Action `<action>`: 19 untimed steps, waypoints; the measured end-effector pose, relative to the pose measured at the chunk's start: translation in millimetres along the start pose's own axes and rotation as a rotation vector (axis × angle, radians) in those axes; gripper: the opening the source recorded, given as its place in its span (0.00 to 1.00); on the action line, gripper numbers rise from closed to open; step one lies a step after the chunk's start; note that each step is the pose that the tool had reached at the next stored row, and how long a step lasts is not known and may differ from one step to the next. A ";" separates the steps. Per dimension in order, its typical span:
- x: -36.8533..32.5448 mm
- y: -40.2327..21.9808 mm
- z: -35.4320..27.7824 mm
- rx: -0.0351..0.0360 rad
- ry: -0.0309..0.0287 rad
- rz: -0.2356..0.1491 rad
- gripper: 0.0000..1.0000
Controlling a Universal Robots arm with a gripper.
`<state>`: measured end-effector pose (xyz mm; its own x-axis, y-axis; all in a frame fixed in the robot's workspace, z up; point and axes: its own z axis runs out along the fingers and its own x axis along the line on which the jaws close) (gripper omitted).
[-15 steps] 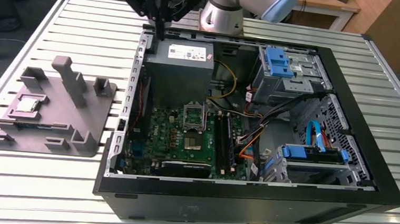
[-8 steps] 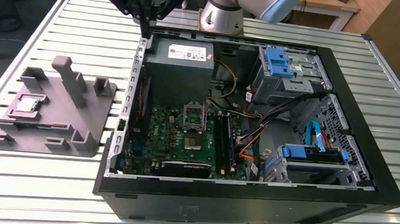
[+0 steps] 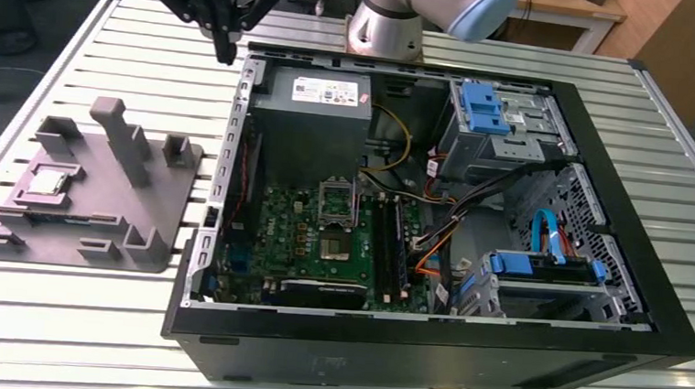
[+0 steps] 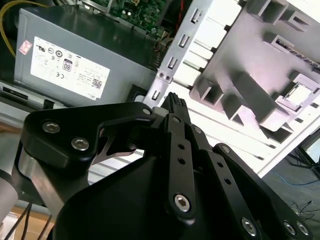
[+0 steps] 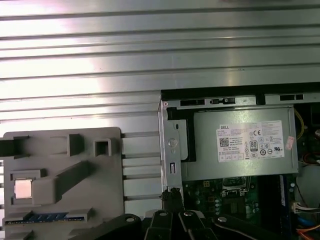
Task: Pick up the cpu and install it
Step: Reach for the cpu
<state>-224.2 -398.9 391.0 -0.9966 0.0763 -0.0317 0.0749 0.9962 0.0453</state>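
One small silver-topped square cpu (image 3: 52, 180) lies in a recess of the grey plastic fixture tray (image 3: 170, 205), which is whole in the exterior view and cut off in both wrist views. Toward the exterior view's right of the tray, the black gripper (image 3: 225, 55) hangs with its jaws pressed together, empty.

Camera layout
Exterior view looks steeply down on the computer case (image 3: 435, 352); both wrist views, past the gripper (image 4: 172, 101), share the power supply (image 5: 235, 145) and fixture tray (image 5: 100, 200).
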 end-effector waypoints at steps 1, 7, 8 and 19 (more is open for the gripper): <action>2.8 -0.2 -0.1 0.0000 -0.0003 0.000 0.11; 11.5 -0.9 -0.3 -0.0001 -0.0011 0.000 0.11; 11.5 -0.9 -0.3 -0.0001 -0.0010 0.000 0.11; 13.5 -1.0 -0.3 0.0000 -0.0010 0.000 0.11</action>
<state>-237.7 -398.9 390.9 -0.9966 0.0762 -0.0327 0.0747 0.9962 0.0452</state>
